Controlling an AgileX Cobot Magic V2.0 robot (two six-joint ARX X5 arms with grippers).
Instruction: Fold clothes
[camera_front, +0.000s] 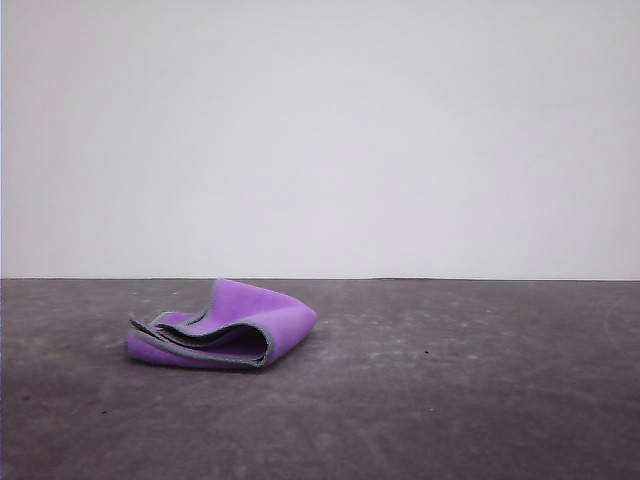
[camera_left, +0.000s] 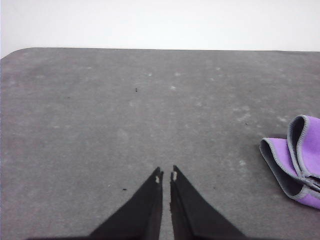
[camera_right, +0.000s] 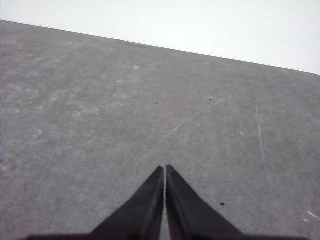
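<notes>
Right, the cloth (camera_front: 225, 328) lies loosely doubled left of the table's (camera_front: 480, 400) middle. My left gripper (camera_left: 166, 176) and right gripper (camera_right: 165, 169) are pinched closed, empty. I'd spread both, take opposite corners, keeping edges aligned.

Purple cloth (camera_front: 255, 318) – grey-edged, loosely folded over itself, lying left of centre on grey table

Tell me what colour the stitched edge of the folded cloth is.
Light grey, running round the purple cloth; the left wrist view shows it best.

One cloth (camera_front: 235, 325), two grippers (camera_left: 166, 176) (camera_right: 165, 170).
</notes>
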